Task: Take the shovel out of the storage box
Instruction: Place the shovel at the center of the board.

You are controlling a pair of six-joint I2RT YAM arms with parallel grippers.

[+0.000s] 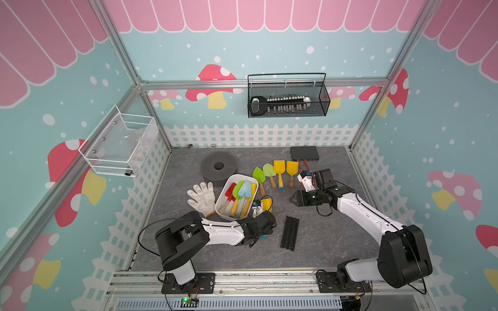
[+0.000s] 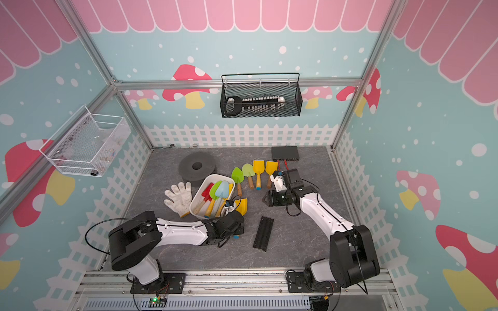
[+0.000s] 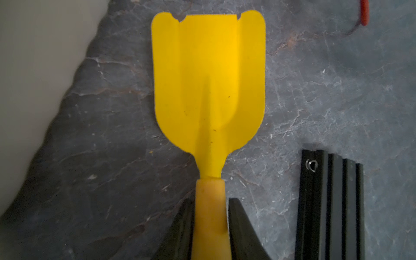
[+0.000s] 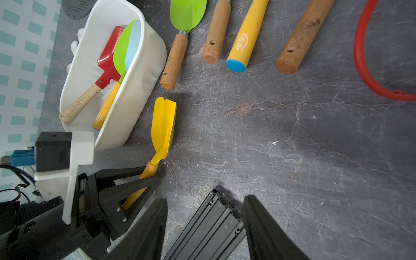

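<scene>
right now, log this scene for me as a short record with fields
left gripper: shut on yellow shovel by its handle
yellow shovel: outside the box, beside it, over the mat; whether it touches the mat is unclear
right gripper: open, empty, above the rail
in box: more shovels, red, green and blue blades showing
on mat: row of four shovels, gloves, foam ring
</scene>
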